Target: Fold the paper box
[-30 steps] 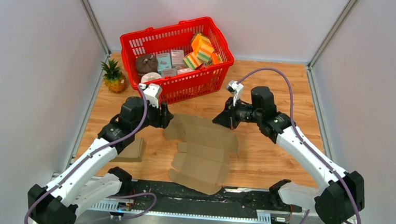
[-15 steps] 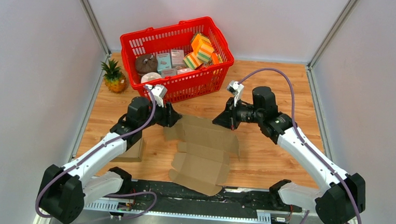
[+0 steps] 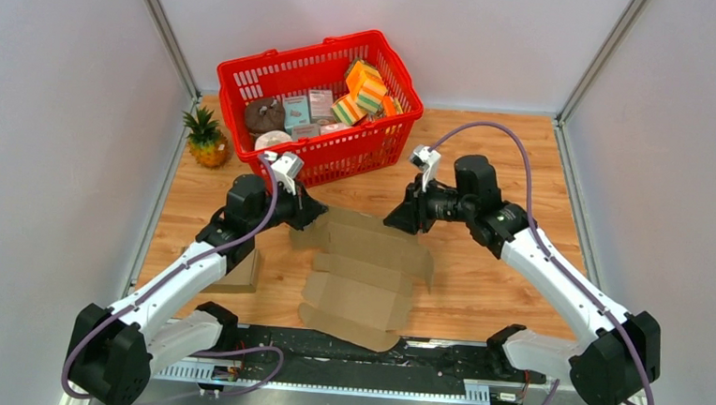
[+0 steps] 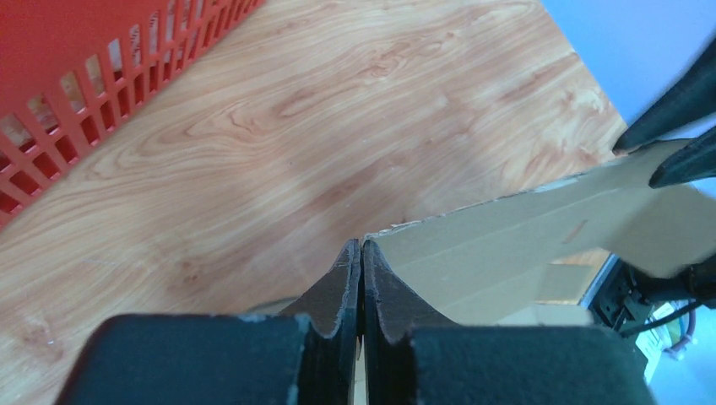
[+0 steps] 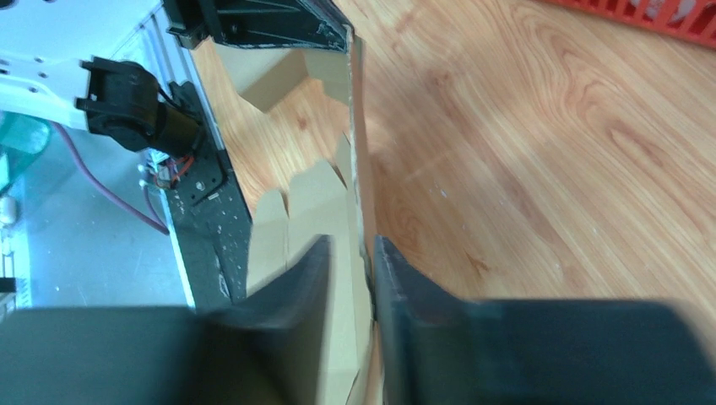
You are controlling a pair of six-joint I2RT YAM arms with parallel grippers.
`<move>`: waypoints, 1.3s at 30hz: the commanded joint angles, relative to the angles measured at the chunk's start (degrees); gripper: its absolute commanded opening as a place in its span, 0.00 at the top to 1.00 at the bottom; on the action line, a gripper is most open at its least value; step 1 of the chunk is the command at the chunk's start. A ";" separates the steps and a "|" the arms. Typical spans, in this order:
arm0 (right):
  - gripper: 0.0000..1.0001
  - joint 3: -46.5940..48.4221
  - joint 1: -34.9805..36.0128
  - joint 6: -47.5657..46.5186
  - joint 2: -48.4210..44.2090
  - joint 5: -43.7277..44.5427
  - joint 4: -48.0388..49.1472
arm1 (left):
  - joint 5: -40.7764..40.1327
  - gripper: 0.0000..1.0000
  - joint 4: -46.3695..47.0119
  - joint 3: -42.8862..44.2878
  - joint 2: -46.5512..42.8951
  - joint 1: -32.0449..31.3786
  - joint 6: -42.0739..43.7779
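The flat paper box (image 3: 368, 278) lies at the middle of the bench (image 3: 507, 165), by its near edge, far side raised. The left gripper (image 4: 361, 253) has its jaws pinched closed on the far-left corner. The right gripper (image 5: 350, 249) has its jaws slightly apart around the far-right edge.

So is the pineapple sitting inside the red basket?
No, the pineapple stands on the table beside the red basket, outside its wall.
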 commanded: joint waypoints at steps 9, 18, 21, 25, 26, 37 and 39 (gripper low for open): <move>0.33 20.63 8.03 -11.79 15.25 14.03 -18.52 | 4.39 0.95 -3.24 6.58 1.96 -2.56 6.97; 0.22 25.92 11.55 -15.93 21.06 23.97 -18.52 | 5.18 0.95 -4.73 6.75 1.69 -3.26 8.99; 0.19 26.89 11.47 -18.65 21.15 25.11 -18.43 | 5.62 0.95 -5.08 7.19 1.96 -3.43 9.34; 0.15 27.50 11.38 -22.60 22.20 21.71 -17.55 | 5.62 0.95 -5.17 7.37 2.48 -4.13 9.78; 0.15 28.03 11.38 -25.14 23.60 20.56 -17.99 | 5.89 0.95 -5.17 7.37 2.49 -4.22 9.78; 0.38 28.91 11.29 -26.75 29.06 15.09 -18.78 | 3.87 0.95 -7.98 7.28 1.17 -4.58 10.58; 0.57 29.00 11.38 -26.48 28.97 15.01 -20.00 | 2.82 0.95 -7.89 7.20 1.52 -4.49 10.40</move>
